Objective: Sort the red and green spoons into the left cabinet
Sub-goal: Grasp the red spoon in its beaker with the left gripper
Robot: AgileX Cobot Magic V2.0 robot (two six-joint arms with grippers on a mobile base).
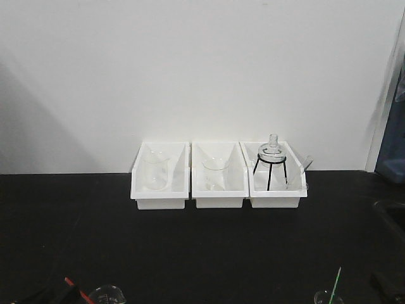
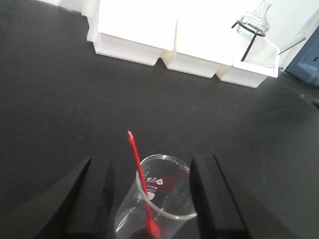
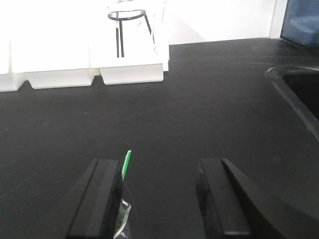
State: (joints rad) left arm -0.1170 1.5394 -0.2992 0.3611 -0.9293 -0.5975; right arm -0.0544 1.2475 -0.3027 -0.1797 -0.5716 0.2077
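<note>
The red spoon [image 2: 135, 159] stands slanted in a clear glass beaker [image 2: 167, 191], bowl down and handle tip up. My left gripper [image 2: 149, 199] is open, with its jaws either side of that beaker and not touching it. The green spoon [image 3: 126, 165] stands in a second beaker [image 3: 122, 219], right beside the inner face of my right gripper's left finger. My right gripper [image 3: 159, 199] is open and holds nothing. In the front view the red spoon [image 1: 71, 282] and the green spoon [image 1: 335, 280] peek up at the bottom edge. The left cabinet is out of view.
Three white bins [image 1: 159, 201] stand in a row against the white wall on the black counter [image 1: 202, 247]. Two hold beakers; the right one holds a glass flask on a black tripod [image 1: 272, 158]. A sink rim [image 3: 294, 94] lies at the right, with a blue unit [image 1: 391, 166] beyond.
</note>
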